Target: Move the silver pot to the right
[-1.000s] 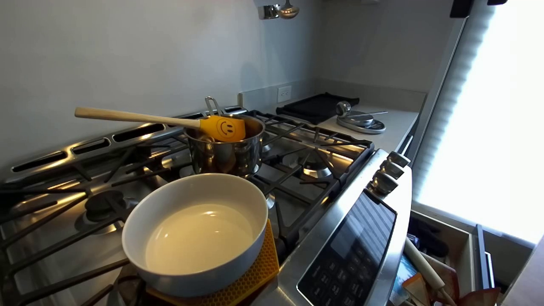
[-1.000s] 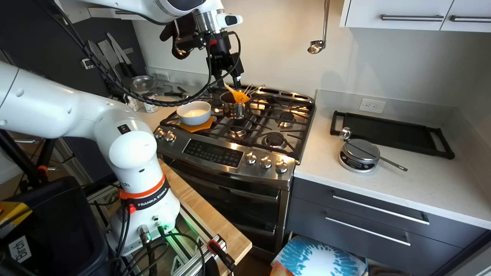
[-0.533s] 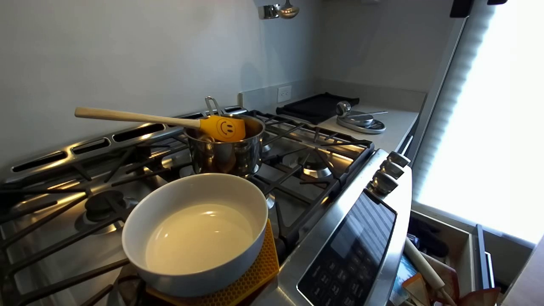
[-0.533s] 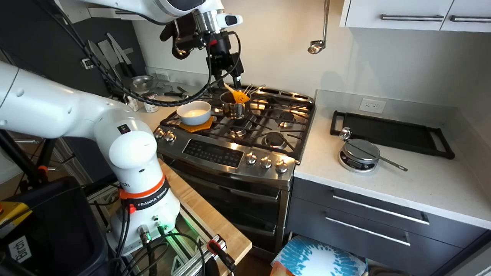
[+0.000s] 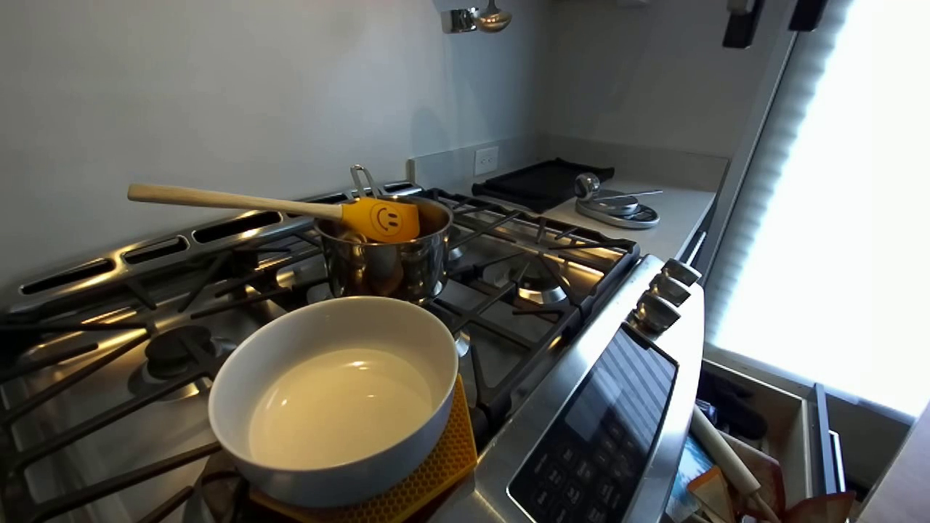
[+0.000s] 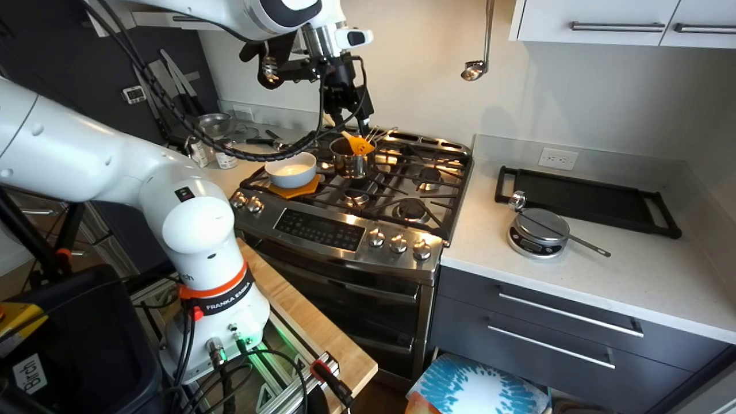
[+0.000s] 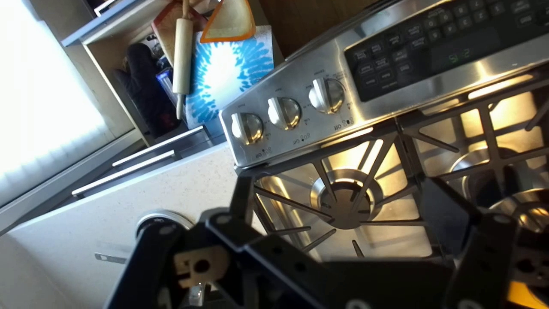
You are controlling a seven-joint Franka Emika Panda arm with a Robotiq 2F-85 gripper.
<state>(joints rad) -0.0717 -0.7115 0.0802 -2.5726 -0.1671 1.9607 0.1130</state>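
The silver pot (image 5: 385, 267) is a shiny metal cylinder on the stove grate, upright, also in an exterior view (image 6: 352, 165). An orange spatula (image 5: 381, 220) with a smiley face and wooden handle lies across its rim. A metal loop rises behind the rim. In the wrist view, what looks like part of the pot (image 7: 529, 212) shows at the right edge, partly hidden by a finger. My gripper (image 6: 348, 122) is open and empty, raised above the stove and apart from the pot. Its spread fingers (image 7: 343, 199) frame a front burner in the wrist view.
A white pan (image 5: 338, 414) stands on a yellow-orange trivet (image 5: 458, 443) beside the pot. Stove knobs (image 6: 398, 244) line the front. The right counter holds a scale (image 6: 535, 244) with utensils and a black tray (image 6: 581, 192). A ladle (image 6: 474, 70) hangs on the wall.
My gripper has moved slightly right and lower in one of the exterior views, and left and down at the top of another. The pot, spatula and white pan have not moved.
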